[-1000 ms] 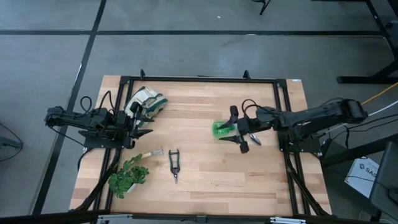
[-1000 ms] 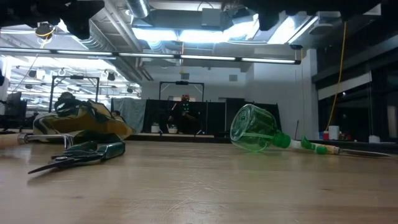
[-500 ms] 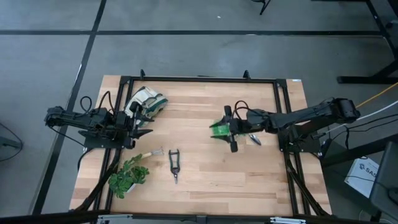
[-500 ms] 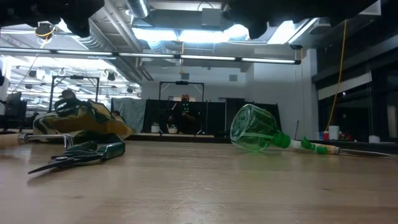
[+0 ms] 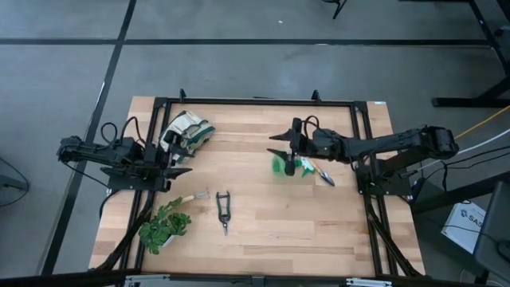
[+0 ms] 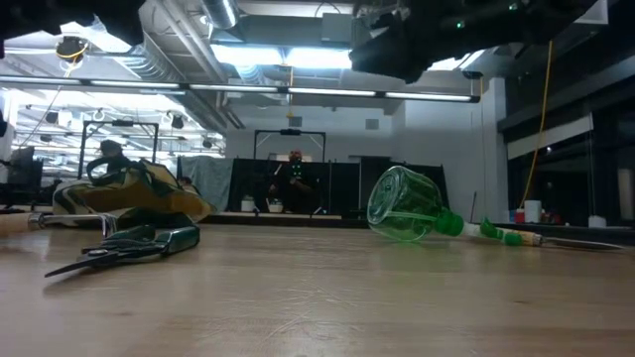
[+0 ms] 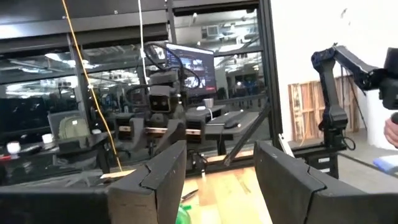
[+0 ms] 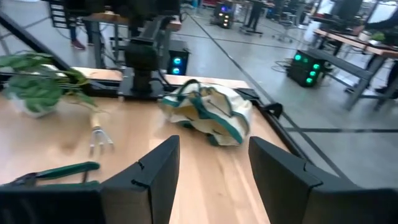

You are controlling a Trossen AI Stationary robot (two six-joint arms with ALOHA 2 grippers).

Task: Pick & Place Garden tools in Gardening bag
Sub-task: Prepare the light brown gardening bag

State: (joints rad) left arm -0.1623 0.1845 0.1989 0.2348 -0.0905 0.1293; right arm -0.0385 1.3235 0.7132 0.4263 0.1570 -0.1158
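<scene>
Garden tools first: I see the translucent green spray bottle lying on its side on the pale wooden worktop, right of centre in the high view, with its pale trigger head pointing toward the right arm's base. In the low view the bottle rests on the surface, round base tilted up. The black-handled pruning shears lie flat near the front edge, well apart from the bottle, blades pointing to the front. The white and green fabric gardening bag lies slumped at the back left of the worktop; in the right wrist view its tan lining shows at the bag.

My right end effector sits above the bottle's base end, fingers spread, gripping nothing. In its wrist view both dark fingers stand apart with bare worktop between them.

My left end effector waits at the left side, just beside the bag, released and empty; its wrist view shows the fingers spread.

A leafy green plant in a white pot stands at the front left corner, near the shears.
</scene>
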